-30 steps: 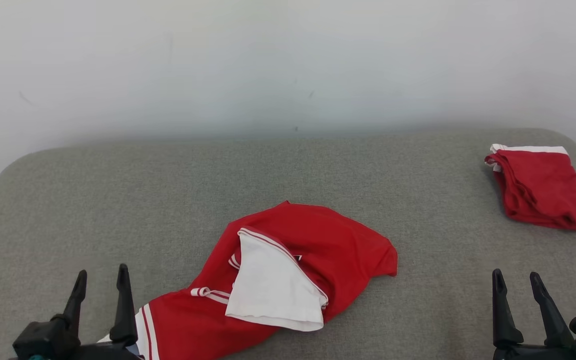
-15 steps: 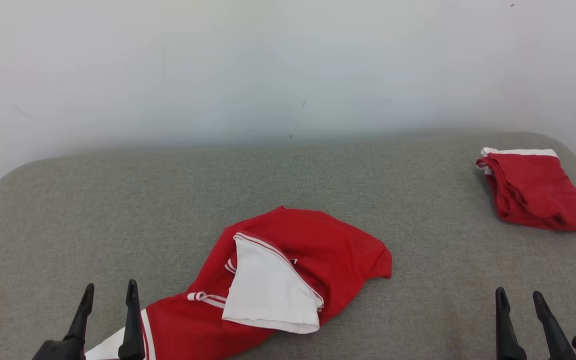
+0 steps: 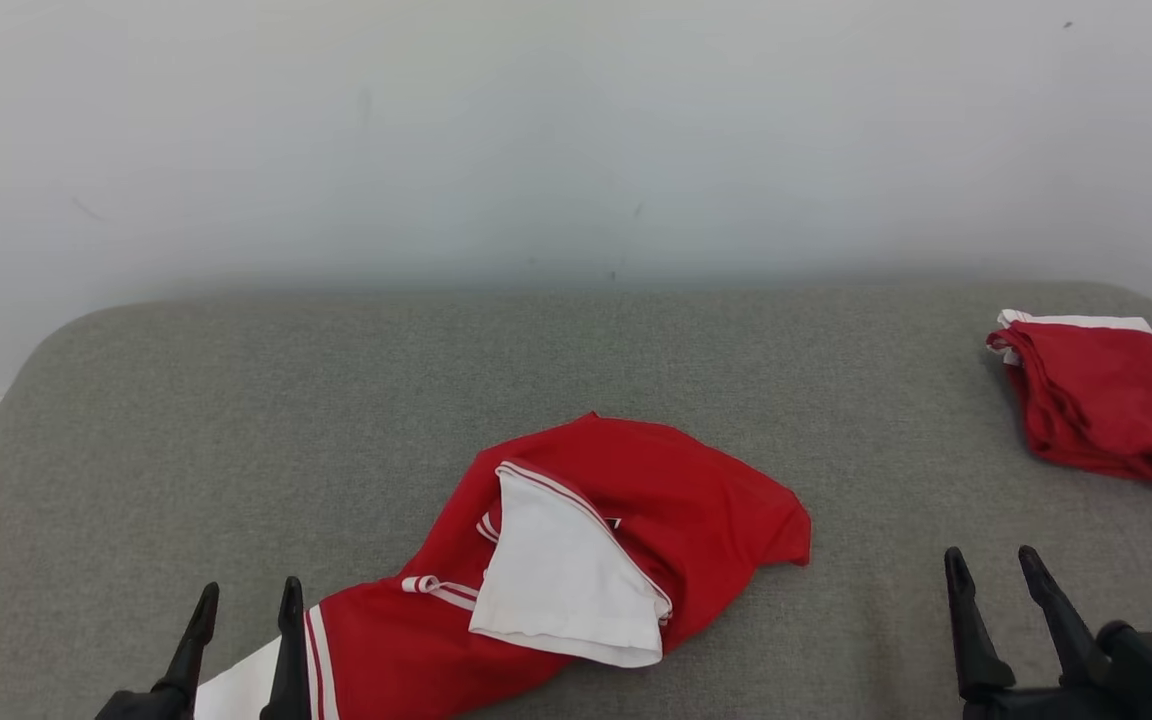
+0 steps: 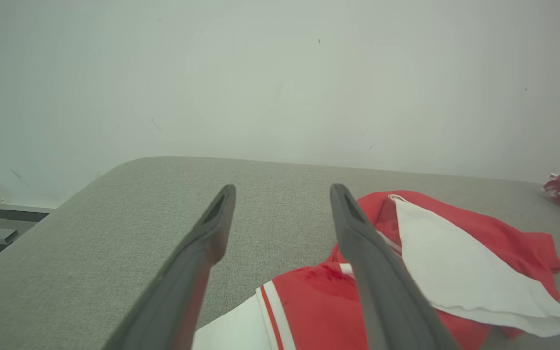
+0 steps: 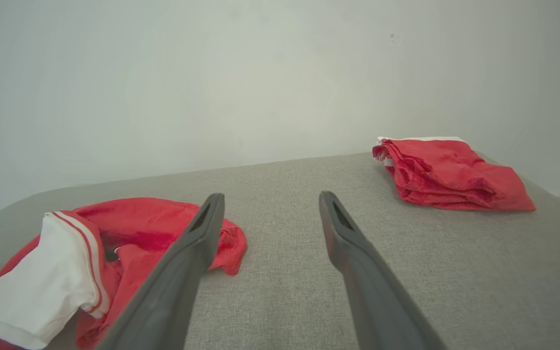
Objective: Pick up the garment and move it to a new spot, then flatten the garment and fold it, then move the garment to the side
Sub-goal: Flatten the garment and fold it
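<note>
The garment [image 3: 626,540] is lying crumpled at the near middle of the bench [image 3: 336,400], its striped hem by the left claw [image 3: 249,588]. Both it and the right claw [image 3: 990,553] are standing wide open, holding nothing. I am judging the pick-up not yet begun; the next move is calling for a right-claw pinch on the garment's red right end.

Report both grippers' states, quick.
Left gripper: open, holding nothing.
Right gripper: open, holding nothing.
</note>
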You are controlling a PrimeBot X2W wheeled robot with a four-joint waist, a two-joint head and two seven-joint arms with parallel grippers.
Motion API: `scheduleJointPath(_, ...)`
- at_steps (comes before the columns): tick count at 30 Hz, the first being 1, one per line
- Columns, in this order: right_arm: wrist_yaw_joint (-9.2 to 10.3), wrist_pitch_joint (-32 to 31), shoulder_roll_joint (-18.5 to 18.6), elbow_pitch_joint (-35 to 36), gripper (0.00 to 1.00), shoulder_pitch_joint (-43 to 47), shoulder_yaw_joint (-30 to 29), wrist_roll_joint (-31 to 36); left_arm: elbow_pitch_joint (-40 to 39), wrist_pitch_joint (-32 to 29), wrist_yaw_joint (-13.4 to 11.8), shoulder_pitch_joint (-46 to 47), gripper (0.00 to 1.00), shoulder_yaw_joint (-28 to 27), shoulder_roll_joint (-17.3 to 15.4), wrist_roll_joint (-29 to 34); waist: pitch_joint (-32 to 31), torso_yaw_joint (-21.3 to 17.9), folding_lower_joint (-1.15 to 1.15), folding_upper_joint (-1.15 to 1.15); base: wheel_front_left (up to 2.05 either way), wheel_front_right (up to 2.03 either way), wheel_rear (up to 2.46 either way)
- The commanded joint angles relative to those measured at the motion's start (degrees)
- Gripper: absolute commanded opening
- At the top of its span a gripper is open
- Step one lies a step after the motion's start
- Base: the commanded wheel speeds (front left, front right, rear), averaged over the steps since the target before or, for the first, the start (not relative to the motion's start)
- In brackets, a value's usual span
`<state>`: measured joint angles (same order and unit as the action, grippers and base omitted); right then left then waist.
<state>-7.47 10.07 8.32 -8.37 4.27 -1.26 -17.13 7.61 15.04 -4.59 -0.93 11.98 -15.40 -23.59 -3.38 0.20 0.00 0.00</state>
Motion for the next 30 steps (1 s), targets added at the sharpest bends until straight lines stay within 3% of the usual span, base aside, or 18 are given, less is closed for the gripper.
scheduleJointPath(1,-0.07,-0.3,1.3,-0.6,1.00,-1.8,1.3,-0.3,0.1,0.2,0.5,0.7,1.00,-0.1,0.3,0.4,0.2,0.8,0.00,0.00,0.00,0.00,0.00)
scheduleJointPath(6,-0.07,-1.1,3.5,-4.9,1.00,-7.7,5.4,-1.0,1.0,0.2,1.3,2.0,1.00,0.0,0.6,0.7,0.7,2.8,0.00,0.00,0.00,0.00,0.00)
scheduleJointPath(12,-0.07,-1.7,5.5,-17.6,1.00,-16.9,9.9,-1.5,2.1,0.2,1.9,3.1,1.00,0.6,1.7,1.8,2.1,6.8,0.00,0.00,0.00,0.00,0.00)
scheduleJointPath(30,-0.07,0.9,6.6,-49.5,1.00,-32.1,14.0,-4.3,4.6,0.2,4.0,7.6,1.00,1.6,4.9,3.7,6.2,14.2,0.00,0.00,0.00,0.00,0.00)
